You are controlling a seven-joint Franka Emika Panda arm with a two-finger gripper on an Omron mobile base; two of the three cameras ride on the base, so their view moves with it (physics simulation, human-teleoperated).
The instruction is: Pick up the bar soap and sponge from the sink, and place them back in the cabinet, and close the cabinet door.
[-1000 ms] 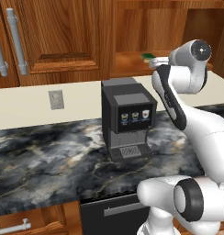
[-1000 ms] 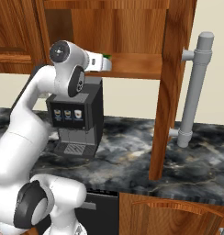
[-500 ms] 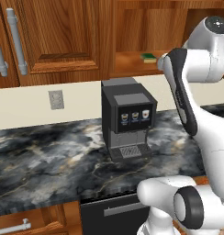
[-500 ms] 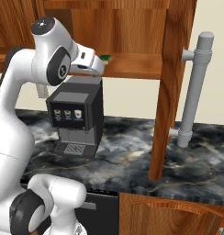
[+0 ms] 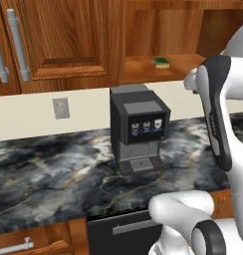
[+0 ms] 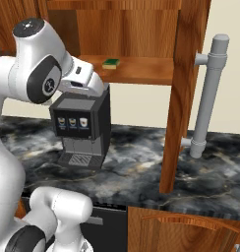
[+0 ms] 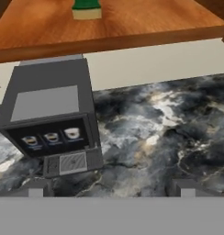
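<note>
The sponge [image 5: 161,63] lies flat on the wooden shelf [image 6: 141,71] inside the open cabinet [image 5: 158,30], green side up, yellow layer beneath, toward the shelf's front edge. The gripper [image 7: 111,188] is clear of the shelf, looking down over the coffee machine [image 7: 52,124] on the dark marbled counter [image 7: 169,133]; its fingertips [image 7: 36,189] stand spread wide with nothing between them. The cabinet door [image 6: 183,93] stands open, edge-on at the shelf's right end, its long silver bar handle [image 6: 206,98] facing outward. The coffee machine sits directly below the shelf.
</note>
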